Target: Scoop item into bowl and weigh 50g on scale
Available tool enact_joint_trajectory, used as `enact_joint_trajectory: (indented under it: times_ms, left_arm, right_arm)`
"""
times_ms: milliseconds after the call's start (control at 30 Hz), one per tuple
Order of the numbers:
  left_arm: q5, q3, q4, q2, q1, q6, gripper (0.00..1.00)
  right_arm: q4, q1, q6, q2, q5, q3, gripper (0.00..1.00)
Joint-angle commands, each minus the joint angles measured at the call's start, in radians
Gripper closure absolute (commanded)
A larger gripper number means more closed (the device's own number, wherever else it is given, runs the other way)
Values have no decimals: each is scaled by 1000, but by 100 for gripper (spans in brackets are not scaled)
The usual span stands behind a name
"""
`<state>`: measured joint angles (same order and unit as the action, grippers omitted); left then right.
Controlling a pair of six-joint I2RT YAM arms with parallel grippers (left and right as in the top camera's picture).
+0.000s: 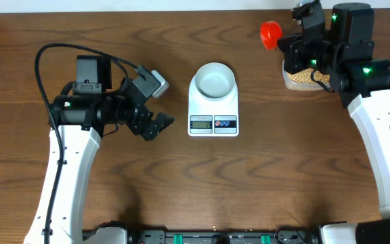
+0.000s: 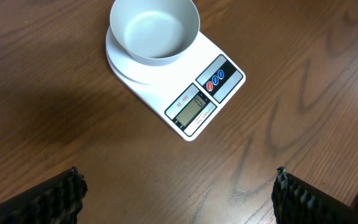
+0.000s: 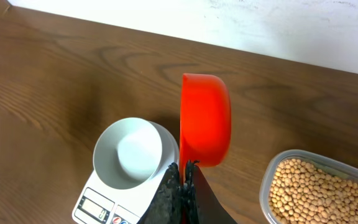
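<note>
The pale bowl (image 1: 214,79) stands empty on the white scale (image 1: 213,123) at the table's middle; both also show in the left wrist view, bowl (image 2: 155,28) on scale (image 2: 194,109). My right gripper (image 3: 183,168) is shut on the handle of a red scoop (image 3: 205,118), held on its side in the air at the back right, with no beans visible in it. In the overhead view the scoop (image 1: 270,34) sticks out left of the right gripper (image 1: 288,42). The tan beans (image 3: 316,190) lie in a clear tub (image 1: 298,79). My left gripper (image 1: 156,125) hangs open left of the scale, nothing between its fingers (image 2: 61,198).
The white wall runs along the table's back edge (image 3: 166,34). Bare wood lies between the scale and the tub (image 3: 272,168). A black cable (image 1: 46,61) loops behind the left arm.
</note>
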<state>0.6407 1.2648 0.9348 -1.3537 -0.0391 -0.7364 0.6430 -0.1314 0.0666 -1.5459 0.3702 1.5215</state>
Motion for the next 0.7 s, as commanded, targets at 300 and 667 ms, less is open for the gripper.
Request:
enact_joint_trajectory:
  times_ms: [300, 667]
  left_arm:
    - [-6, 29, 3, 9, 4, 5, 2]
    - [-6, 29, 3, 9, 4, 5, 2]
  right_arm:
    - [65, 0, 136, 2, -119, 16, 99]
    - [133, 80, 192, 2, -162, 45, 99]
